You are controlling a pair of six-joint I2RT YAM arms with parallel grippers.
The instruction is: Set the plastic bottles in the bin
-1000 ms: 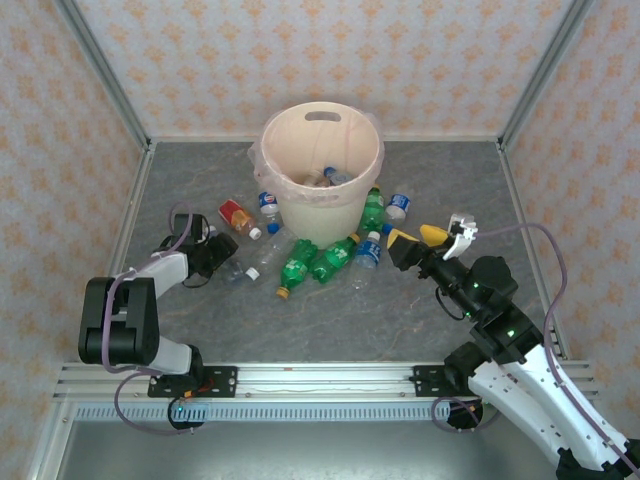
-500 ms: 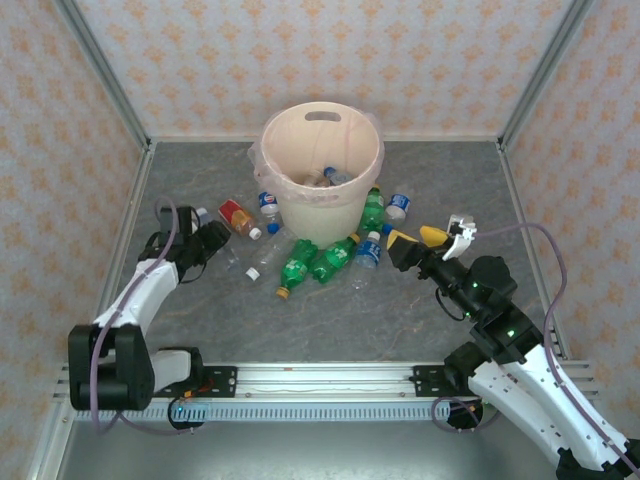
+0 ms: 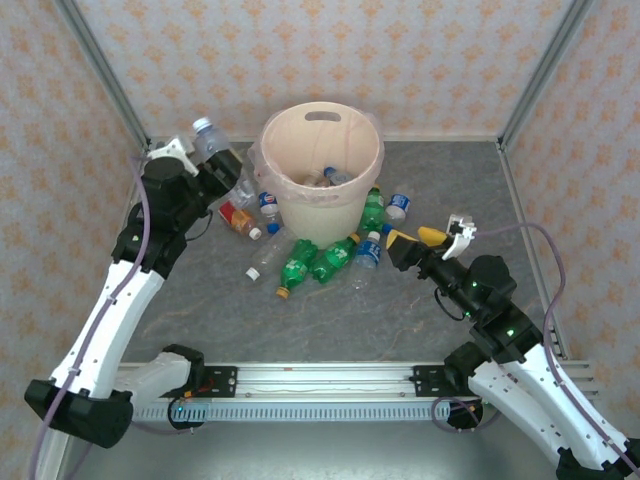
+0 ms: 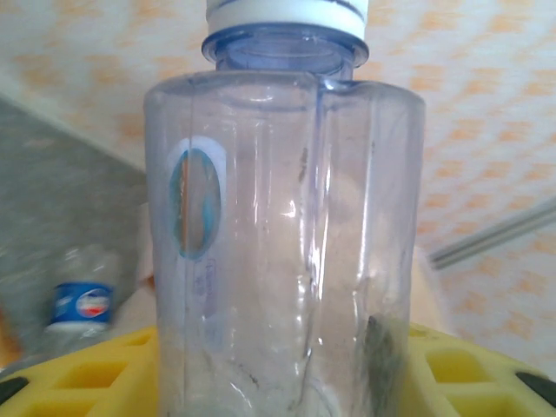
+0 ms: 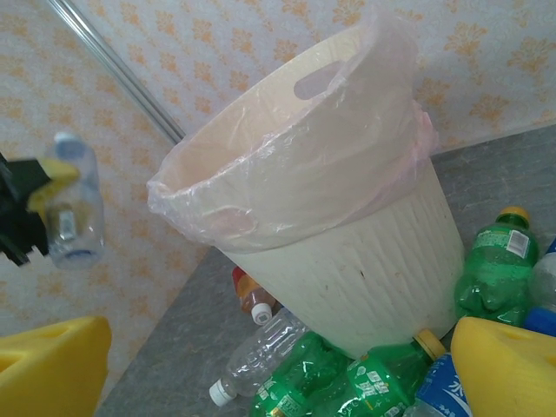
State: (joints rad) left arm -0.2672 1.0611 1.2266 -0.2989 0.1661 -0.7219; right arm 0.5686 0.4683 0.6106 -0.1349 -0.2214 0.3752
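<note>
My left gripper (image 3: 210, 152) is raised just left of the bin's rim and is shut on a clear bottle (image 3: 215, 140) with a white cap; in the left wrist view this bottle (image 4: 287, 234) stands upright between the yellow fingers (image 4: 78, 373). The cream bin (image 3: 322, 215) with a clear liner stands at the back centre, a few bottles inside it. Green bottles (image 3: 297, 266) (image 3: 333, 258) (image 3: 372, 210), blue-labelled clear ones (image 3: 367, 250) (image 3: 267, 203), a bare clear one (image 3: 265, 258) and an orange-red one (image 3: 236, 216) lie round its foot. My right gripper (image 3: 415, 237) is open, right of them.
Metal frame posts (image 3: 100, 70) and patterned walls close in the grey table (image 3: 330, 320) on three sides. The right wrist view looks past its own yellow fingers (image 5: 508, 369) at the bin wall (image 5: 365, 261), with the held bottle (image 5: 74, 204) in the air at left.
The left arm has risen from the table at left, carrying the clear bottle up beside the bin's left rim. The right arm has stayed still.
</note>
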